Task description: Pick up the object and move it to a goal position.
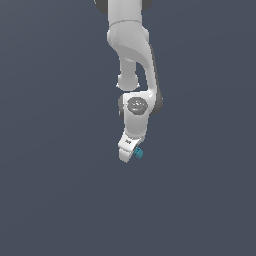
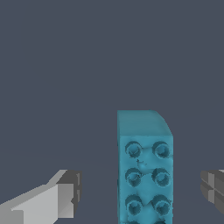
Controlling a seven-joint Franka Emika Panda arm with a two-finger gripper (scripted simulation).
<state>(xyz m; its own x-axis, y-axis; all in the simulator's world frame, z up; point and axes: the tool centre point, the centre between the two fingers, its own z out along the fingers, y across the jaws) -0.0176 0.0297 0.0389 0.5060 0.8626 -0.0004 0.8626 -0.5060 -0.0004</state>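
The teal-blue studded block (image 2: 144, 175) stands between my two fingers in the wrist view, its studs facing the camera. There is a gap on each side of it, wider toward one grey-tipped finger (image 2: 65, 194) than toward the other finger (image 2: 213, 188). My gripper (image 2: 140, 190) is open around the block and does not touch it. In the exterior view the white gripper (image 1: 131, 155) hangs low under the arm, and the block (image 1: 139, 153) peeks out at its lower edge on the exterior view's right.
A plain dark grey-blue surface (image 1: 55, 200) fills both views. No other objects, containers or edges show.
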